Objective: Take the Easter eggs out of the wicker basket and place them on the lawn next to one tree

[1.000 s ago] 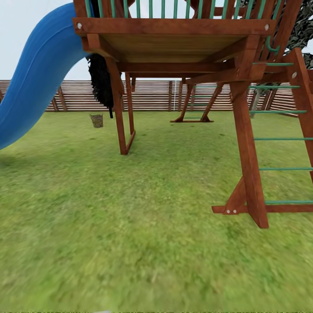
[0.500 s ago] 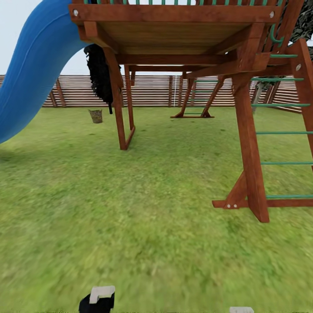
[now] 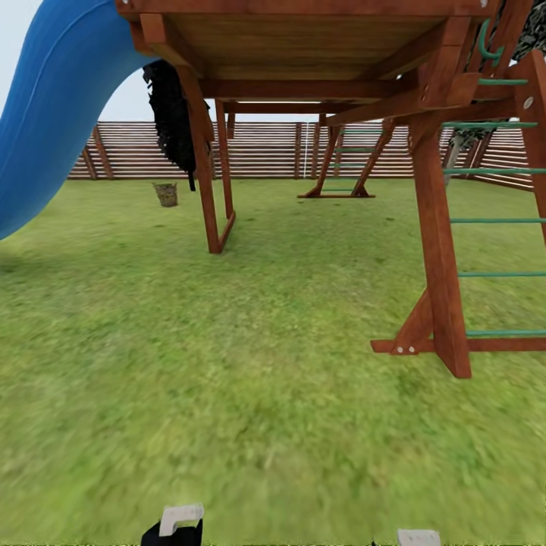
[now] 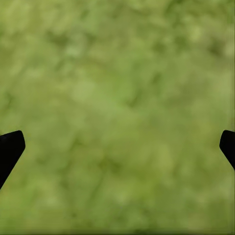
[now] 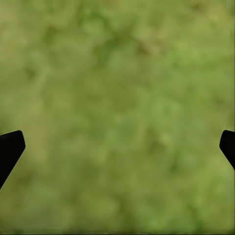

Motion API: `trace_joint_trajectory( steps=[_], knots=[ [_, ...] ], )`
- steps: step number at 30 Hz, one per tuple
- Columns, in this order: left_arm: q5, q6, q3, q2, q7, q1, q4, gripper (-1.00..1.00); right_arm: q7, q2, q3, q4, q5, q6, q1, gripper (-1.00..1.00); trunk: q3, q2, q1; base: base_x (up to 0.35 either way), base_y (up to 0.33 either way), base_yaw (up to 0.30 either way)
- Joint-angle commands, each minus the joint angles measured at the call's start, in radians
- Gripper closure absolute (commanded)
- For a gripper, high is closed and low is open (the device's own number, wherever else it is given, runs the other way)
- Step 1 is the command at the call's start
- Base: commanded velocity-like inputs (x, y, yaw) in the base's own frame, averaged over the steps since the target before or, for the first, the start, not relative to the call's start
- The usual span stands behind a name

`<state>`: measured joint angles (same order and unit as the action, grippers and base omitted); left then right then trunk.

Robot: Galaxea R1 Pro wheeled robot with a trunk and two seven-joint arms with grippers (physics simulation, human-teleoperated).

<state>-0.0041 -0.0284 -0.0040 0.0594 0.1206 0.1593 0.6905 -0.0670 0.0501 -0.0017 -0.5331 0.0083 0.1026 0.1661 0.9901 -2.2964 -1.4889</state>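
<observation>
From the head view, the wicker basket (image 3: pixel 166 194) sits far off on the lawn (image 3: pixel 250 394), close to the slatted wooden fence (image 3: pixel 262 150) and just left of the playset's near post (image 3: pixel 203 167), with a black-trunked dark tree (image 3: pixel 171 114) hanging beside it. The blue slide (image 3: pixel 53 114) sweeps down on the left, the green-runged ladder (image 3: pixel 493 220) climbs on the right, and the wooden platform (image 3: pixel 303 38) looms overhead. The eggs are too far away to make out; whether they lie inside the basket cannot be told. Over to the left wrist view: the left gripper (image 4: pixel 117 147) points down at blurred grass, its two dark fingertips (image 4: pixel 10 149) standing wide apart with nothing between them. And the right wrist view gives the same story: the right gripper (image 5: pixel 117 147) is spread wide over bare grass, carrying nothing. By my reckoning the job has barely begun: both claws are unloaded and well apart from the basket, so the approach, three pickups and the carrying to a pale-trunked tree all look to be ahead.
</observation>
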Motion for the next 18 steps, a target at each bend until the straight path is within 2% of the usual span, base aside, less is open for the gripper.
trace_joint_trajectory(
  steps=[1,3,8,13,18],
  knots=[
    [-0.001,0.0,-0.001,0.001,0.004,0.0,-0.001,-1.0,-0.002,0.0,0.0,0.003,0.001,0.004,0.001,-1.0,0.006,-0.008,-0.004,0.0,0.0,0.0],
    [-0.001,0.003,-0.001,0.002,0.004,0.0,-0.007,-1.0,-0.002,-0.001,0.0,0.005,0.001,0.004,0.001,-1.0,0.015,-0.022,-0.011,0.0,0.0,0.0],
    [-0.003,0.011,-0.007,0.002,0.004,0.0,-0.02,-1.0,-0.002,-0.002,0.002,0.005,0.0,0.007,0.001,-1.0,0.02,-0.022,-0.011,0.0,0.0,0.0],
    [-0.009,0.043,-0.011,0.003,0.004,0.0,-0.1,-1.0,-0.002,-0.004,0.003,0.005,0.001,0.01,0.001,-1.0,0.02,-0.022,-0.011,0.017,0.0,0.0],
    [-0.01,0.051,-0.023,0.006,0.004,0.0,-0.16,-1.0,-0.002,-0.005,0.006,0.005,0.001,0.012,0.001,-1.0,0.02,-0.022,-0.011,0.262,0.0,0.0]
  ],
)
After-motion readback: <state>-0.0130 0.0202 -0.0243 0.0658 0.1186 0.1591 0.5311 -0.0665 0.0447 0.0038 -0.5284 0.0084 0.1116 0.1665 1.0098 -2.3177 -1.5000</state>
